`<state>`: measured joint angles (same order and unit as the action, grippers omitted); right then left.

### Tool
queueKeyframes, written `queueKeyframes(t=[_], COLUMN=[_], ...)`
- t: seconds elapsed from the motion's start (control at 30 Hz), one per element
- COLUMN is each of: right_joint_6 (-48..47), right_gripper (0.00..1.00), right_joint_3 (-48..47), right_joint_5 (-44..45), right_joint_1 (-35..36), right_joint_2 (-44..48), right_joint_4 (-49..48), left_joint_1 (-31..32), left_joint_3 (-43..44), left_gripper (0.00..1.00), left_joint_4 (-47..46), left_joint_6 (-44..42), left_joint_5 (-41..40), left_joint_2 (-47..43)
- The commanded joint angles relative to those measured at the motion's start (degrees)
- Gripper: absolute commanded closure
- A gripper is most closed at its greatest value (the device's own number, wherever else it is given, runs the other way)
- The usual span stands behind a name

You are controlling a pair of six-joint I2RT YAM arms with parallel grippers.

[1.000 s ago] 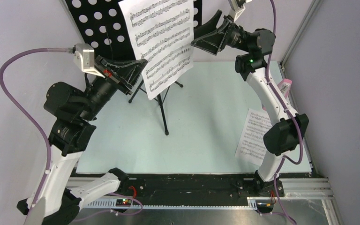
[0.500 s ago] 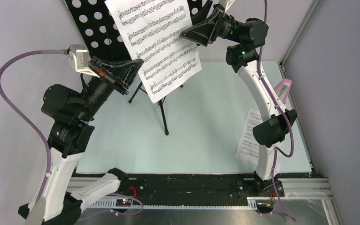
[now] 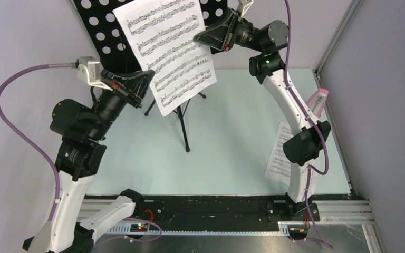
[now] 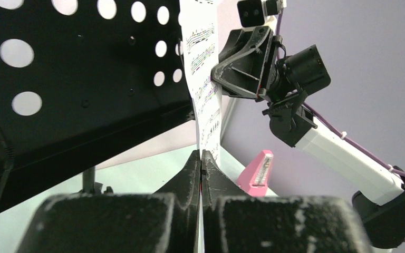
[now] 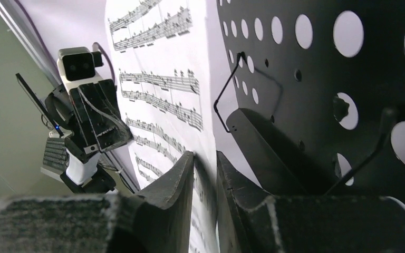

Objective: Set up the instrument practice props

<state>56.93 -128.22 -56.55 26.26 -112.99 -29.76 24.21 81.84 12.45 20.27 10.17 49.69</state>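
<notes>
Both my arms are raised and angled inward. My left claw [image 3: 148, 77] is clamped on the sheet's [image 3: 166, 52] lower left edge, and my right claw [image 3: 199, 38] is closing on its right edge. The stand [image 3: 103, 29] is just behind both claws. The metronome [image 3: 319, 100] sits well apart, by my right forearm.

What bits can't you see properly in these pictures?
- Music stand: top external view, the picture's top edge cuts it off, and the held page covers its middle.
- Loose page: top external view, the right arm hides part.
- Pink metronome: top external view, partly behind that arm; details too small.
- Printed notes: too small to read in every view.
</notes>
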Motion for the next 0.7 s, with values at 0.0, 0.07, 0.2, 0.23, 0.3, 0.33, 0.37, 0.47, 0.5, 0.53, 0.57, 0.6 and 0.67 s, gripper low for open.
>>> queueKeyframes(t=[0.0, 0.07, 0.2, 0.23, 0.3, 0.33, 0.37, 0.47, 0.5, 0.53, 0.57, 0.6, 0.67], right_joint_6=[0.53, 0.88, 0.51, 0.26, -0.24, -0.50, -0.98, -1.36, -1.37, -1.27, -1.10, -0.67, -0.29], right_gripper=[0.75, 0.80, 1.00, 1.00, 1.00, 0.91, 0.85, 0.60, 0.57, 0.56, 0.56, 0.58, 0.67], right_joint_3=[-0.15, -1.11, -3.07, -3.21, -3.33, -3.34, -3.35, -3.86, -4.17, -5.05, -5.52, -6.31, -6.81], right_joint_5=[0.58, 0.27, -0.53, -0.59, -0.68, -0.73, -0.74, -0.72, -0.85, -0.93, -1.06, -1.04, -0.91], right_joint_1=[0.23, 0.51, 1.15, 1.20, 1.33, 1.51, 1.51, 1.84, 1.85, 1.97, 2.01, 2.05, 2.05], right_joint_2=[1.73, 1.27, 0.38, 0.33, 0.44, 0.51, 0.63, 0.28, 0.08, -0.40, -0.70, -1.22, -1.45], right_joint_4=[-2.96, -3.24, -2.48, -2.32, -2.13, -1.92, -1.59, -1.48, -1.42, -1.30, -1.20, -1.12, -1.06], left_joint_1=[-1.57, -1.81, -1.93, -1.96, -2.00, -2.07, -2.19, -2.35, -2.42, -2.48, -2.53, -2.62, -2.74], left_joint_3=[0.33, 0.71, 1.62, 1.93, 2.34, 2.43, 2.64, 2.95, 3.08, 3.11, 3.20, 3.29, 3.32], left_gripper=[1.00, 1.00, 1.00, 1.00, 1.00, 1.00, 1.00, 1.00, 1.00, 1.00, 1.00, 1.00, 1.00], left_joint_4=[0.00, 0.09, 0.02, 0.03, 0.01, 0.03, 0.03, -0.03, 0.00, -0.04, -0.05, -0.01, -0.04], left_joint_6=[-2.53, -2.65, -2.61, -2.61, -2.74, -2.80, -2.81, -2.59, -2.51, -2.39, -2.36, -2.37, -2.47], left_joint_5=[-1.65, -1.48, -0.45, -0.23, 0.02, 0.20, 0.53, 1.60, 2.04, 2.28, 2.34, 2.38, 2.27], left_joint_2=[-1.29, -1.18, -0.21, 0.03, 0.39, 0.58, 0.67, 1.07, 1.13, 1.20, 1.24, 1.22, 1.13])
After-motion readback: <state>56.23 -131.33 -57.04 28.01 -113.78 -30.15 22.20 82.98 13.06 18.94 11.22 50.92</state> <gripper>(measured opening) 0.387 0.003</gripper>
